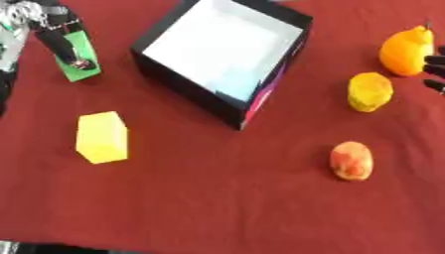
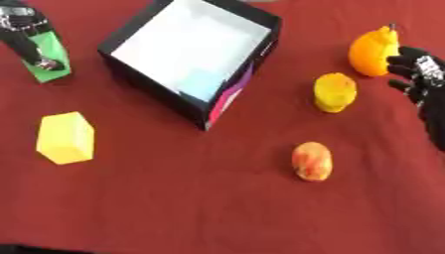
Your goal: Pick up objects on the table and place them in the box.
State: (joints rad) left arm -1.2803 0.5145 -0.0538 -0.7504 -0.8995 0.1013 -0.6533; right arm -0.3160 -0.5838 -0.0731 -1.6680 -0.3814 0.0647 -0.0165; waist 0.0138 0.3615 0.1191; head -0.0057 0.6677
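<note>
A black box (image 1: 184,87) with a white inside stands tilted at the top centre; a pale blue patch (image 2: 201,82) shows inside it. My left hand (image 1: 54,31) reaches in at the top left, its fingers curled over a green block (image 1: 80,67). A yellow block (image 1: 102,137) lies at the left. On the right lie an orange pear-shaped fruit (image 2: 372,49), a yellow lump (image 1: 369,91) and an orange-red oval (image 1: 351,160). My right hand (image 2: 419,74) is at the right edge, open, its fingertips beside the orange fruit.
A dark red cloth (image 1: 217,198) covers the whole table. The cloth's near edge shows at the bottom left corner.
</note>
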